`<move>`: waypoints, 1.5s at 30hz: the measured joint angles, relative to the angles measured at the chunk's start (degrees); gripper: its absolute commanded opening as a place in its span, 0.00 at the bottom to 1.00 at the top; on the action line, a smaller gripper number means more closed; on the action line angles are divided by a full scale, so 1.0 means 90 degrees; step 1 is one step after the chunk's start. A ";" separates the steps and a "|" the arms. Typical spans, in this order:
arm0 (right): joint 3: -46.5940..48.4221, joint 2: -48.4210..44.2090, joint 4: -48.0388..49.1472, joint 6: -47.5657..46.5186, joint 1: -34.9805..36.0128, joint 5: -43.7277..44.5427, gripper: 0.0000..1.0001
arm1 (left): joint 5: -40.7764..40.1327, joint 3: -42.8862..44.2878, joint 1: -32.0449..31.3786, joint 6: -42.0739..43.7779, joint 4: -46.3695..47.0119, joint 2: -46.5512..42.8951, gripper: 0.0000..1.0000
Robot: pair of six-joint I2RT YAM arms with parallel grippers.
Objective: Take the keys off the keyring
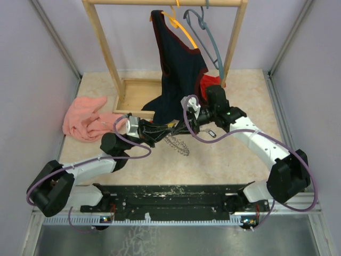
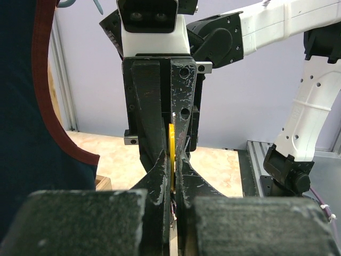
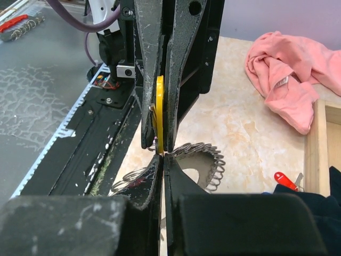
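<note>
My two grippers meet tip to tip above the table's middle. My left gripper (image 1: 166, 129) (image 2: 173, 157) is shut on a key's yellow tag (image 2: 171, 152) (image 3: 159, 109), which stands edge-on between its fingers. My right gripper (image 1: 179, 127) (image 3: 162, 157) is shut, pinching the tag's end where it meets the keyring. The keyring (image 1: 178, 144) (image 3: 205, 157), dark with a coiled wire edge, sits just below both grippers. A red-tagged key (image 3: 282, 180) lies loose by the wooden base. A small pale key (image 1: 209, 133) lies on the table under my right arm.
A wooden clothes rack (image 1: 106, 58) stands at the back with a dark garment (image 1: 173, 64) on an orange hanger and a blue-grey hanger (image 1: 210, 40). A pink cloth (image 1: 85, 118) (image 3: 290, 69) lies at the left. A black rail (image 1: 170, 194) runs along the near edge.
</note>
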 measured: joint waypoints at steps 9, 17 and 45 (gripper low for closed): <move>-0.0029 -0.0002 0.0410 0.0486 -0.0046 -0.0287 0.00 | 0.0012 -0.0155 0.0090 -0.0002 0.0316 -0.0172 0.00; -0.1069 -0.0058 0.3844 0.3466 -0.0049 -0.0680 0.00 | 0.0406 -0.0590 0.0185 -0.0007 0.1049 -0.0148 0.00; -0.1792 0.1047 1.1752 1.0586 -0.0073 -0.1037 0.00 | 0.0916 -0.0828 0.0401 0.0119 0.1073 -0.0253 0.00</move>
